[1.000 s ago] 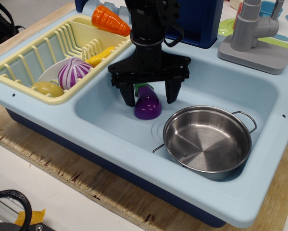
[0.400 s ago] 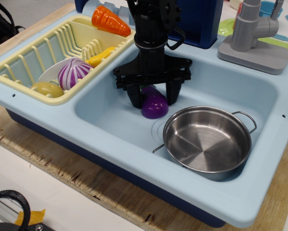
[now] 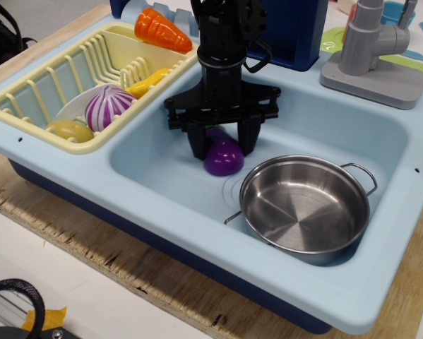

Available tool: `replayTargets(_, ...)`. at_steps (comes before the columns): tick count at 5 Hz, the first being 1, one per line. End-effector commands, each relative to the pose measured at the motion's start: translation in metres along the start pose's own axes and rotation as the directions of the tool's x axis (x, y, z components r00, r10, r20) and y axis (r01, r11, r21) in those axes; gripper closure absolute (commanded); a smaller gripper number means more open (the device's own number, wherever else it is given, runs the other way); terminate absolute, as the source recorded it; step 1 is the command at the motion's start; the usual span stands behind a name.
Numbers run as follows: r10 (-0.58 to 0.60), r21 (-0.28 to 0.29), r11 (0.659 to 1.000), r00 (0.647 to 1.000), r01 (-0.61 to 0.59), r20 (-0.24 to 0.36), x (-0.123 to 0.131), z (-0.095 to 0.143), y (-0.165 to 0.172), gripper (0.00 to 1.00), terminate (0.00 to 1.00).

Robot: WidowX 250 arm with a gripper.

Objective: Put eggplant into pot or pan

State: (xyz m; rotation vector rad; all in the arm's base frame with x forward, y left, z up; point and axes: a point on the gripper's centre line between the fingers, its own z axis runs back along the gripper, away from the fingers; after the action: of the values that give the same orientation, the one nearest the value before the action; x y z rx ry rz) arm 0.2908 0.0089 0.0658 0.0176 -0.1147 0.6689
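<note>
The purple eggplant (image 3: pixel 223 157) sits in the light blue sink basin (image 3: pixel 162 176), between the fingers of my black gripper (image 3: pixel 222 147). The fingers stand close on both sides of its upper part and appear shut on it. Its green cap is mostly hidden behind the gripper. The shiny steel pot (image 3: pixel 304 206) with wire loop handles stands in the basin just right of the eggplant, empty.
A yellow dish rack (image 3: pixel 34 106) on the left holds a purple-and-white striped vegetable (image 3: pixel 106 106), a yellow piece (image 3: pixel 68 130) and a white plate. An orange carrot (image 3: pixel 162 30) lies at its back. A grey faucet (image 3: pixel 372 49) stands back right.
The gripper's fingers have closed in from wide open onto the eggplant. The eggplant has shifted slightly right and turned between them.
</note>
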Motion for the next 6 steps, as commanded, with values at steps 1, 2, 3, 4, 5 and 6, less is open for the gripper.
replayTargets(1,0.001,-0.023,1.0,0.997,0.001,0.083,0.001,0.045,-0.005,1.0,0.0)
replayTargets(2,0.004,-0.051,0.999,0.993,0.002,0.119,-0.002,0.061,-0.008,1.0,0.0)
replayTargets(3,0.012,-0.087,0.996,0.99,0.001,0.142,-0.013,0.077,-0.02,1.0,0.0)
replayTargets(4,0.028,-0.144,0.99,0.991,-0.008,0.135,-0.038,0.082,-0.034,1.0,0.0)
replayTargets(5,0.053,-0.164,0.986,0.993,-0.035,0.108,-0.074,0.083,-0.046,1.0,0.0)
replayTargets(6,0.111,-0.206,0.974,0.99,-0.09,0.091,-0.104,0.081,-0.042,0.0,0.0)
